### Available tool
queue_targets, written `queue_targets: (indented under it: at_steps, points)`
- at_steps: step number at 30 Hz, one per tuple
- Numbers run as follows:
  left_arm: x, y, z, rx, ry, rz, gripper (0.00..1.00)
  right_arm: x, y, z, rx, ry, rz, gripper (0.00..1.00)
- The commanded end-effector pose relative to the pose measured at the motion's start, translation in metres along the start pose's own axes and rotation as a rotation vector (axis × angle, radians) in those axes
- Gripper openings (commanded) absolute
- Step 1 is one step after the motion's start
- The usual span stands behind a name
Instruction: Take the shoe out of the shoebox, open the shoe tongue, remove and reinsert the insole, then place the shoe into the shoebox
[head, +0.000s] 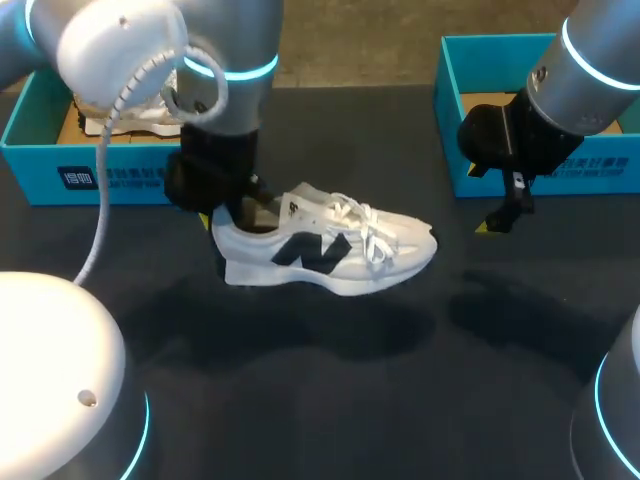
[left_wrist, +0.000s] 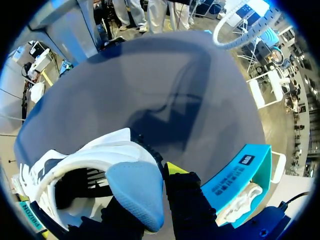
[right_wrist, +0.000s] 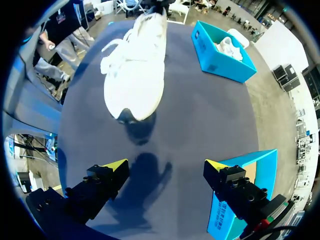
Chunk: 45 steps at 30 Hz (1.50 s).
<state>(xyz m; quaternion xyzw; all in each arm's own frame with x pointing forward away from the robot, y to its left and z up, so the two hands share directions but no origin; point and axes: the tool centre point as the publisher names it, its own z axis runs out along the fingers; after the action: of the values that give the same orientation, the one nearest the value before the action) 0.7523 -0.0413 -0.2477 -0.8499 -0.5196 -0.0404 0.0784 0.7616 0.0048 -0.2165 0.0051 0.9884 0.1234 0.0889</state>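
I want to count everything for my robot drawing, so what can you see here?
shoe: one, white with a dark letter on its side, held above the middle of the table.
other shoe: one, white, inside the left shoebox.
left shoebox: one, teal, at the table's far left.
right shoebox: one, teal, at the table's far right.
table: one, dark, under everything.
left pincer: one, black with yellow tips, shut on the shoe's heel.
right pincer: one, black with yellow tips, open, above the bare table beside the right shoebox.
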Motion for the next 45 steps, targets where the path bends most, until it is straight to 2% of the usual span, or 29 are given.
queue_targets:
  at_steps: [1,7,10,14,21,25,42,43,45]
  points:
    - [-0.008,0.0,0.031,-0.013,-0.006,-0.002,0.0,0.0,0.001,0.002,0.002,-0.001,0.001,1.0]
    - [-0.02,0.001,0.059,0.002,-0.008,0.0,0.0,0.0,0.001,0.002,0.002,-0.001,0.001,1.0]
    - [-0.025,0.002,0.07,-0.05,0.029,-0.033,0.0,0.0,0.001,0.002,0.002,-0.001,0.001,1.0]
    - [-0.027,0.008,0.085,-0.045,0.0,-0.042,0.0,0.0,0.001,0.002,0.002,-0.001,0.001,1.0]
    - [-0.039,0.016,0.112,-0.039,0.017,-0.044,0.0,0.0,0.001,0.002,0.002,-0.001,0.001,1.0]
    - [-0.044,0.017,0.119,-0.054,0.032,-0.056,0.0,0.0,0.001,0.002,0.002,-0.001,0.001,1.0]
    - [-0.054,0.024,0.14,-0.023,0.052,-0.061,0.01,0.0,0.001,0.002,0.002,-0.001,0.001,1.0]
    - [-0.054,0.023,0.139,-0.026,0.05,-0.061,0.18,0.0,0.001,0.002,0.002,-0.001,0.001,1.0]
    - [-0.054,0.022,0.138,-0.025,0.049,-0.061,0.46,0.0,0.001,0.002,0.002,-0.001,0.001,1.0]
